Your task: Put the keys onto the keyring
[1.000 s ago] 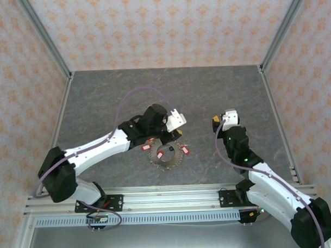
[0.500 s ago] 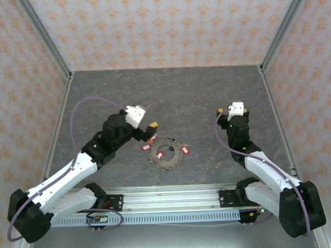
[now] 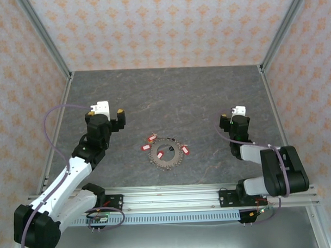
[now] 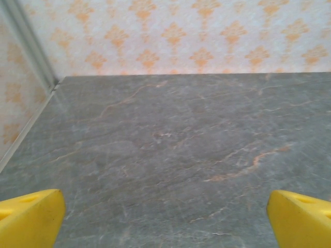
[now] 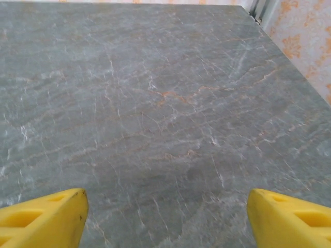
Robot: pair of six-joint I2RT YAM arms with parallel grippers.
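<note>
**Both pincers empty and spread wide; the ring waits mid-table**

The thin grey-pink beaded metal keyring [image 3: 166,153] lies flat near the middle of the table. The tiny silvery metal keys [image 3: 160,154] and their small red plastic tags [image 3: 186,151] are gathered on and just around it. Whether any key is actually threaded is too small to tell.

The black left gripper [image 3: 106,114] hangs well to the left of the cluster, and the black right gripper [image 3: 234,119] well to the right. In each wrist view the yellow pads [image 4: 31,217] stand far apart with bare table between them, so both pincers are released and grasp nothing.

The step in hand looks like a retreat from the ring. In a good fresh approach, one arm would pin the ring to the surface. The other would come down steeply on a single outlying tag, closing on the tag rather than the thin key so that neighbours are not dragged along.

The dark grey stone-look tabletop [image 3: 208,90], veined pale and rust, appears smooth and is probably slick under thin metal. Pink walls [image 3: 162,26] with orange motifs and aluminium frame posts [image 3: 44,35] enclose it on three sides.
</note>
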